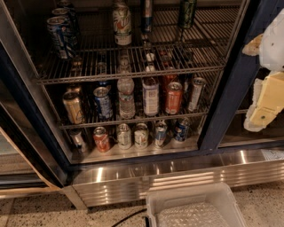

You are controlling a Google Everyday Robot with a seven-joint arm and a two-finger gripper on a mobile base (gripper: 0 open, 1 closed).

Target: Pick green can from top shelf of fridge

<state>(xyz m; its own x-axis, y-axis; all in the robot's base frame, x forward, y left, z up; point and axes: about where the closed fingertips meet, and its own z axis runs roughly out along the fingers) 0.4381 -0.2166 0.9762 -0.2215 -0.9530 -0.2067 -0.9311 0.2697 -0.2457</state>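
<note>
the green can [187,13] stands upright on the top shelf [202,55] of the fridge [177,175], to the right of the whitish can [121,24] and a little further back. only its lower body shows, since the picture cuts off its top. a slim dark can [147,15] stands between the whitish can and the green one, apart from both. three blue-and-white striped cans [62,31] sit well to the left of the whitish can.

the gripper [266,104] hangs far to the right of the whitish can and lower, outside the cabinet, past the dark blue door frame [230,88]. it is open.

the green can is probably a full drink can: stiff-walled, moderately heavy, with a smooth metal skin that may be cold and slippery. the best hold is likely across the middle of its round body, squeezed firmly and squarely. on the wire rack its base could catch or tip, so a lift clear of the bars before pulling outward seems wise. room for the jaws looks fair on the side facing the whitish can.
</note>
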